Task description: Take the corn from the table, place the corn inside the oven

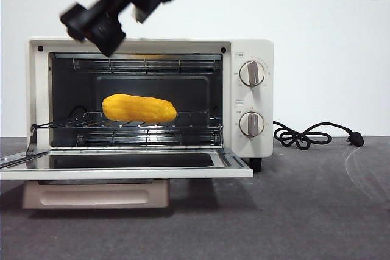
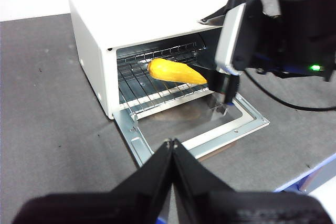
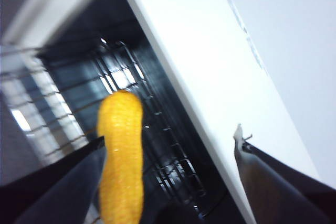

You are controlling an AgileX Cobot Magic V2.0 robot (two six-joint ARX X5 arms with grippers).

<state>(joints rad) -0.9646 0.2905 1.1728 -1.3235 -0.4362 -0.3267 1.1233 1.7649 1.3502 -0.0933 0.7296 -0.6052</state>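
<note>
The corn (image 1: 139, 108) lies on its side on the wire rack (image 1: 146, 127) inside the oven (image 1: 244, 98), near the middle of the cavity as the front view shows it. No hand touches it. Its long axis runs roughly across the cavity.

The oven stands on the surface (image 1: 304, 211) with its door (image 1: 122, 165) folded down flat and fully open. Two round knobs (image 1: 251, 73) sit one above the other on the panel beside the cavity. A black cord (image 1: 308, 135) lies coiled on the surface next to the oven, ending in a plug.

Right hand (image 2: 226, 85): positioned at the upper front edge of the oven opening, above the door. In the front view it appears as the dark assembly (image 1: 100, 28) entering from above, level with the oven's top edge. Its two jaws are spread wide apart and carry nothing. In the right wrist view the corn (image 3: 122, 156) lies on the rack, just beside one jaw and well apart from the other.

Left hand (image 2: 171, 145): held off to the side of the oven, above the surface and well apart from the door. Its jaws are pressed together at the tips with nothing between them.
</note>
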